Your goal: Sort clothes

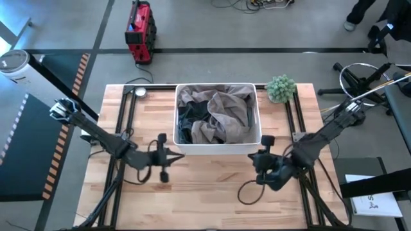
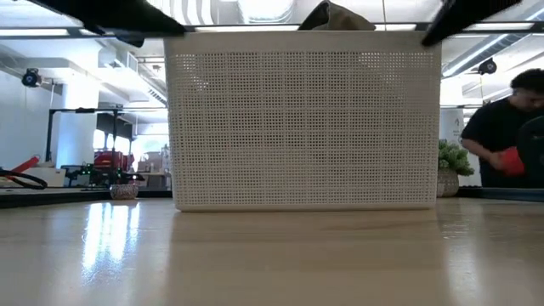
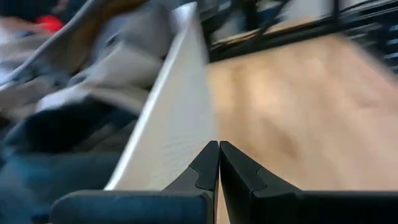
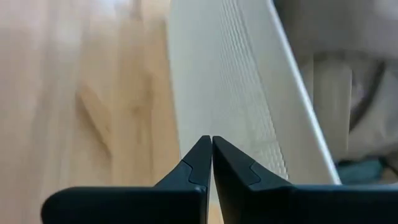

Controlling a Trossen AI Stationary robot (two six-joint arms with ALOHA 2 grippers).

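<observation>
The clothes lie heaped in the white perforated bin (image 1: 218, 149) at the table's far middle: a taupe garment (image 1: 225, 115) on top, dark pieces (image 1: 187, 125) at the bin's left side. The taupe garment's top (image 2: 336, 17) peeks over the rim in the low view. My left gripper (image 3: 218, 149) is shut and empty, near the bin's near left corner; in the high view it (image 1: 168, 157) is above the table. My right gripper (image 4: 211, 144) is shut and empty by the bin's near right corner (image 1: 260, 157).
A small green plant (image 1: 281, 88) stands at the far right beside the bin. A small round object (image 1: 139, 92) lies at the far left corner. Bare wood lies in front of the bin. A person (image 2: 501, 136) is beyond the table's right side.
</observation>
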